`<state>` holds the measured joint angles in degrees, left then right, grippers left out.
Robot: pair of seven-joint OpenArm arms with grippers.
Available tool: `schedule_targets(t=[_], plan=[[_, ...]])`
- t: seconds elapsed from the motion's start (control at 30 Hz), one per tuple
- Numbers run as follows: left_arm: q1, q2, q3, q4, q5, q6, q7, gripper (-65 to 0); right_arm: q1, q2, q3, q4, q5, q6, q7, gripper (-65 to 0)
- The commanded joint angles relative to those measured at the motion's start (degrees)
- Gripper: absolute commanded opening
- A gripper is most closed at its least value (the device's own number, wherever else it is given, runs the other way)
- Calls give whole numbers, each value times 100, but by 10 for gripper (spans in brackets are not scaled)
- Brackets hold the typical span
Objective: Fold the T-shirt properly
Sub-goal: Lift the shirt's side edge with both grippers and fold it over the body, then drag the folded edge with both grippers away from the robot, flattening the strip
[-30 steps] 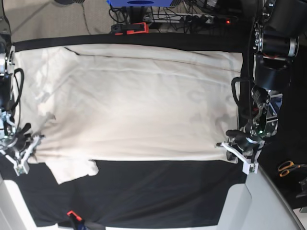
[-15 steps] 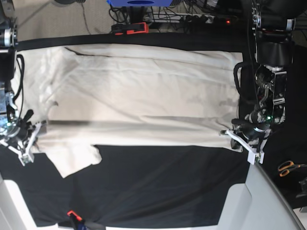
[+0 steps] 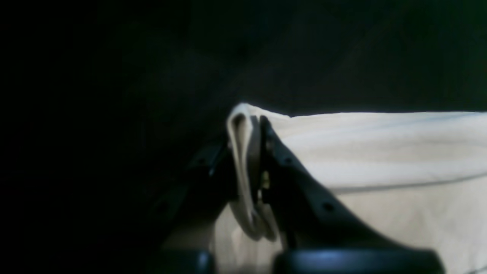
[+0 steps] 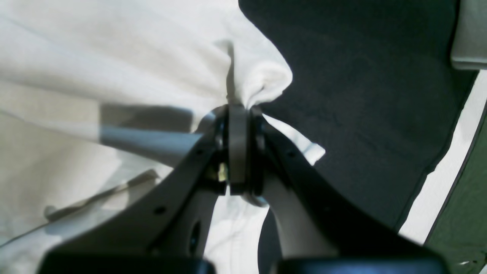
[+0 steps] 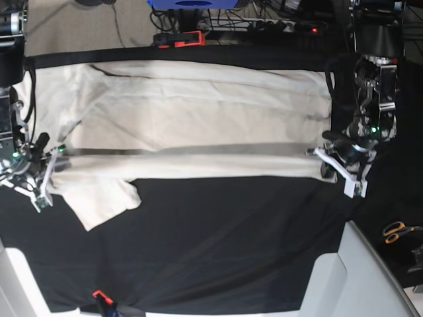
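The left gripper [image 5: 336, 170] is clamped tight on a doubled fold of the T-shirt [image 5: 198, 119] at its hem corner; in the left wrist view [image 3: 249, 167] the cream cloth loops up between the two dark fingers [image 3: 293, 179] and hangs out below them. From this grip the shirt runs away toward the other arm as a lifted, taut edge, with a thin shadow line beneath it on the layer below. Behind the gripper lies the black cloth [image 5: 231, 251] that covers the table, and farther out to the side a pair of orange-handled scissors [image 5: 396, 231] rests on the dark surface.

The right gripper [image 5: 41, 188] is likewise pinched narrow on the shirt, at the opposite end near the sleeve. In the right wrist view [image 4: 239, 152] a bunched knob of white fabric [image 4: 262, 82] puffs out just past the closed fingertips, and the black cloth [image 4: 361, 95] shows beside it. Below this grip a short sleeve [image 5: 102, 201] droops onto the black cloth.

Between the two grippers the shirt stretches sideways across the far half of the cloth, slightly wrinkled. Beyond the far edge sit a red-and-black clamp [image 5: 180, 38] and a blue object [image 5: 192, 4].
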<state>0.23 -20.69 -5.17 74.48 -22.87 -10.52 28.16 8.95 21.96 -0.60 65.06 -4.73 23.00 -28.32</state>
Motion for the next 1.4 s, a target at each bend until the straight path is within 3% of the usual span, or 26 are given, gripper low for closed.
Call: schedule_targets(t=[0.0, 0.17, 0.33, 0.4, 0.57, 0.67, 0.77, 0.97, 1.1, 1.37], plan=[[-45, -89, -41, 126, -29, 19, -95, -650, 103, 112, 56, 92, -32, -63, 23, -644], [192, -46, -41, 117, -29, 19, -122, -650, 94, -169, 381, -101, -32, -72, -144, -609], [263, -46, -33, 117, -29, 19, -139, -650, 103, -389, 847, 268, -24, -63, -742, -396], [263, -46, -33, 117, -29, 19, -139, -650, 59, -433, 847, 593, -24, -63, -795, -347], [263, -46, -33, 117, -29, 19, -131, -650, 279, -433, 812, 1085, -24, -28, -971, -338], [263, -46, -33, 108, -29, 19, -139, -650, 1026, -442, 812, 92, -24, 517, -935, -338], [263, -46, -33, 108, -29, 19, -139, -650, 1879, -442, 821, -1569, -24, 1071, -241, -342], [263, -46, -33, 82, -29, 19, -139, -650, 2828, -415, 812, -4216, -41, 1124, 1605, -338], [263, -46, -33, 82, -29, 19, -139, -650, 2907, -415, 812, -5051, -41, 1106, 2519, -338], [263, -46, -33, 82, -29, 19, -139, -650, 2784, -415, 794, -5227, -50, 1106, 2730, -342]])
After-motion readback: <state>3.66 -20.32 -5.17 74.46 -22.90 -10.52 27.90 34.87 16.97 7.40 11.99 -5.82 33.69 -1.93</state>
